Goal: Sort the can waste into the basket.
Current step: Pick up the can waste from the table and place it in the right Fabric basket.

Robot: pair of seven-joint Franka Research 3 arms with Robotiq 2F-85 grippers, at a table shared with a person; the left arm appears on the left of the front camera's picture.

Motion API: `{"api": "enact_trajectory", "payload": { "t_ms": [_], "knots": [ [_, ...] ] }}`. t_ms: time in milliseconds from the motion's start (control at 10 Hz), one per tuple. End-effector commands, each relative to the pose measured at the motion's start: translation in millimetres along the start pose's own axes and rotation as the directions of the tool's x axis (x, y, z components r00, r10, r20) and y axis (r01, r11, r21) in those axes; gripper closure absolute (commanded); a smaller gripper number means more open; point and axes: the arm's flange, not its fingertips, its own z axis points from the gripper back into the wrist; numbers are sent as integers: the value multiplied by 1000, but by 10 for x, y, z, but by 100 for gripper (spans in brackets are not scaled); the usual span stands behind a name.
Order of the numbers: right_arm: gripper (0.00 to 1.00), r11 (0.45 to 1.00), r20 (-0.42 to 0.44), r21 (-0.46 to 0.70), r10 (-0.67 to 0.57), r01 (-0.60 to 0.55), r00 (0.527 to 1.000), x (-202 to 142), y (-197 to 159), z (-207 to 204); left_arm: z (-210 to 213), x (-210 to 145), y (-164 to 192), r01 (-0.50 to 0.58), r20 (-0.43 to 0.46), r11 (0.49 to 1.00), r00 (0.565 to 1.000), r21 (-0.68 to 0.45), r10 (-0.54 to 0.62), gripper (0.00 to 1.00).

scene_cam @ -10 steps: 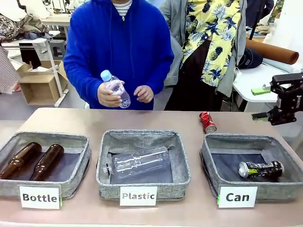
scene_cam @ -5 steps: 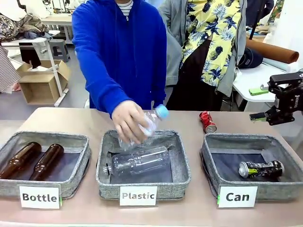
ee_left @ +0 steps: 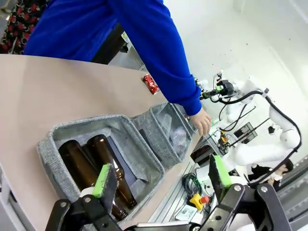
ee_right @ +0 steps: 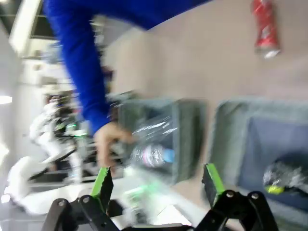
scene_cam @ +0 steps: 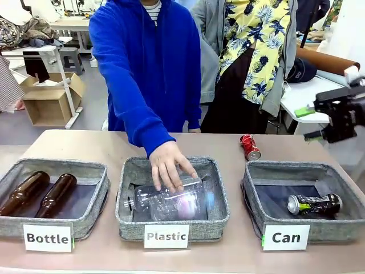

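- We read three white front labels: "Bottle" (scene_cam: 48, 238), "Plastic" (scene_cam: 166, 236) and "Can" (scene_cam: 286, 238).
- The black can (scene_cam: 314, 204) lies on its side in the Can basket (scene_cam: 342, 171).
- The red can (scene_cam: 250, 147) lies on the table just behind that basket.
- Our right gripper (scene_cam: 311, 123) hangs released and empty, above the table's right end.
- Our left gripper (ee_left: 161, 175) is released too, holding nothing.
- A person's hand (scene_cam: 170, 168) rests on a clear plastic bottle (scene_cam: 165, 204) in the middle basket.

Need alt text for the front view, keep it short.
A person's hand rests on clear plastic bottles in the middle Plastic basket. A red can lies on the table behind the Can basket, which holds a black can; the open right gripper hovers above the table's right edge. Two brown bottles lie in the Bottle basket.
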Motion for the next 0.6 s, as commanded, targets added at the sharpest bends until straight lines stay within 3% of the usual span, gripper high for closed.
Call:
{"api": "enact_trajectory", "payload": {
  "t_ms": [0,100,200,300,400,500],
  "knots": [
    [0,748,11,-658,120,-84,993,556,-39,-439,-11,-18,-28,6,4,1000,1000,7,-6,0],
    [0,691,-21,-714,141,-114,990,657,-105,-632,-11,-18,-28,6,4,1000,1000,7,-6,0],
    [0,725,6,-677,173,-123,985,622,-148,-689,-11,-18,-28,6,4,1000,1000,7,-6,0],
    [0,883,-53,-467,29,-51,998,390,-127,-540,-11,-18,-28,6,4,1000,1000,7,-6,0],
    [0,877,15,-444,212,-184,977,620,-52,-602,-11,-18,-28,6,4,1000,1000,7,-6,0],
    [0,877,15,-444,212,-184,977,620,-52,-602,-11,-18,-28,6,4,1000,1000,7,-6,0]
  ]
}}
